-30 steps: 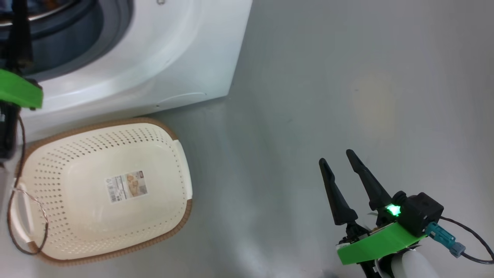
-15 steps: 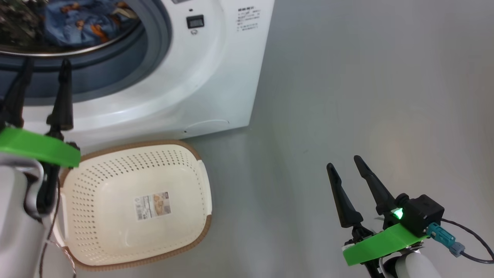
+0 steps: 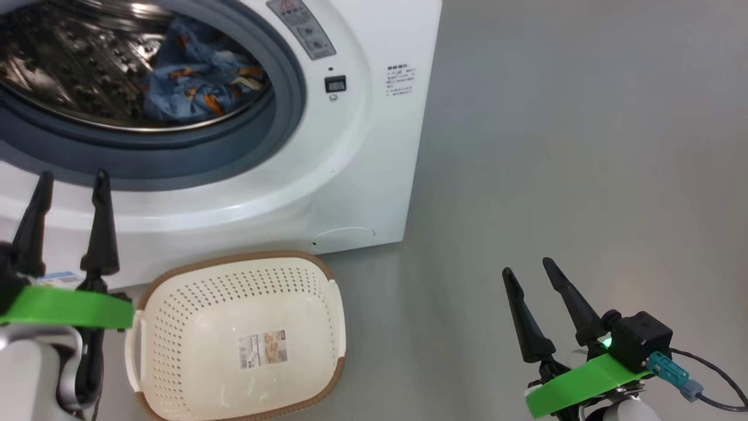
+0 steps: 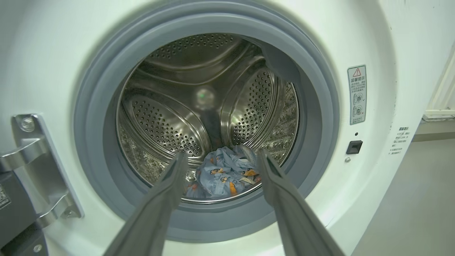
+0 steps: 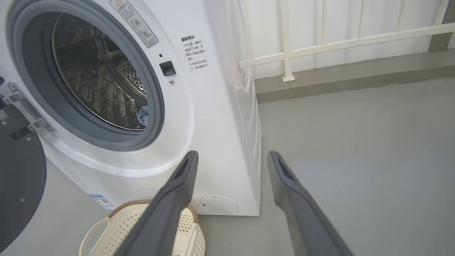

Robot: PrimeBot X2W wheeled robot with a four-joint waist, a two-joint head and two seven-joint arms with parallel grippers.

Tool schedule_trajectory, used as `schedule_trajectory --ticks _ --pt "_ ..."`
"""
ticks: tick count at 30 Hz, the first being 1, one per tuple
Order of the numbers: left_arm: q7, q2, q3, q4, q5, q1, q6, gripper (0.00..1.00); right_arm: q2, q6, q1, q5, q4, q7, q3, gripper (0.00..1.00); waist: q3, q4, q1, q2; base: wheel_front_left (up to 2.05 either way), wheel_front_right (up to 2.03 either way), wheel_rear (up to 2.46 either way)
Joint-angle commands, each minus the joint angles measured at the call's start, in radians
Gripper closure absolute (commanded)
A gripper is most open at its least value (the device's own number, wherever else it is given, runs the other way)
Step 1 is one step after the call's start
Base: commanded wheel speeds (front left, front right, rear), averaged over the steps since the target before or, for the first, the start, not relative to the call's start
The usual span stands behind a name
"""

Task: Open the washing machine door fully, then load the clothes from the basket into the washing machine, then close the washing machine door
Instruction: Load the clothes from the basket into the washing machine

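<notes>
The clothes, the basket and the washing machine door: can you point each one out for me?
the clothes (image 4: 224,176): left wrist view, middle of the blue bundle.
the basket (image 3: 169,327): head view, its perforated left wall.
the washing machine door (image 5: 17,177): right wrist view, dark face of the open door.

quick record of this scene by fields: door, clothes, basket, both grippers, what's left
washing machine door: swung wide open
clothes: bundled in the drum of the washing machine
basket: empty, on the floor in front of the machine
left gripper: open, holding nothing, pointed at the drum opening
right gripper: open, holding nothing, over the floor
step left: close the door
</notes>
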Motion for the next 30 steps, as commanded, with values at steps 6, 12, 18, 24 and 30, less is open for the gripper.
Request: schedule_trajectory --ticks 6,12,18,24,30 --pt "-0.008 0.007 0.096 -0.08 0.065 0.075 0.004 0.0 -0.002 0.002 0.014 -0.006 -0.011 -0.005 0.022 0.0 -0.069 0.022 0.0 0.0 0.0 0.0 0.0" --pt "-0.008 -0.028 0.166 -0.136 0.122 0.185 -0.006 0.0 -0.002 0.002 0.037 -0.012 -0.002 -0.005 0.009 0.0 -0.117 0.032 0.0 0.0 0.0 0.0 0.0" --pt "-0.008 -0.072 0.233 -0.181 0.178 0.308 -0.021 0.0 -0.002 0.002 0.06 -0.033 0.004 -0.005 -0.012 0.0 -0.163 0.051 0.0 0.0 0.0 0.0 0.0" --pt "-0.008 -0.125 0.298 -0.214 0.227 0.425 -0.03 0.0 -0.002 0.002 0.084 -0.038 0.009 -0.005 -0.02 0.0 -0.204 0.062 0.0 0.0 0.0 0.0 0.0" --pt "-0.008 -0.164 0.33 -0.236 0.263 0.498 -0.044 0.0 -0.002 0.002 0.098 -0.043 0.007 -0.005 -0.021 0.0 -0.217 0.061 0.0 0.0 0.0 0.0 0.0"
